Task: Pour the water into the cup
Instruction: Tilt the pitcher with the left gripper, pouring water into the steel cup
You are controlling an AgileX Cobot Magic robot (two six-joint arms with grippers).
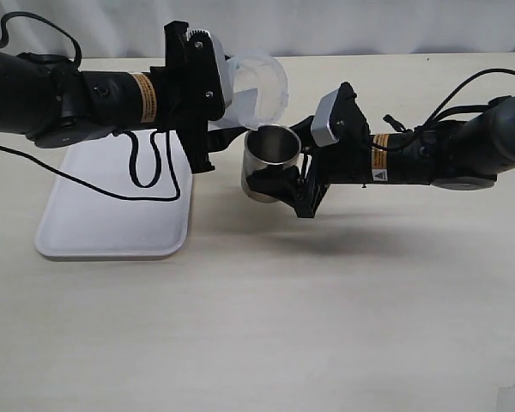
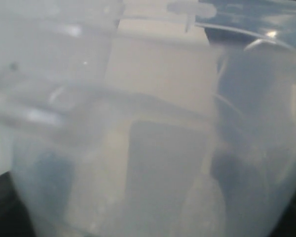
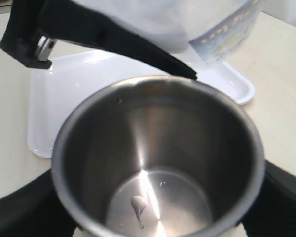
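Observation:
My right gripper [image 1: 285,176] is shut on the cup [image 1: 270,159], a short brushed-steel tumbler held a little above the table. Its mouth faces up and slightly right. In the right wrist view the cup [image 3: 202,143] fills the frame, with a small shiny drop of water [image 3: 138,205] on its bottom. My left gripper [image 1: 226,96] is shut on a translucent plastic container [image 1: 259,86], tipped over with its rim just above and behind the cup's rim. The container [image 2: 153,123] blocks the whole left wrist view. No stream of water shows.
A white tray [image 1: 112,210] lies on the table to the left, under the left arm, and shows behind the cup as the tray [image 3: 64,98]. Black cables hang from both arms. The pale tabletop [image 1: 326,326] stretches toward the front.

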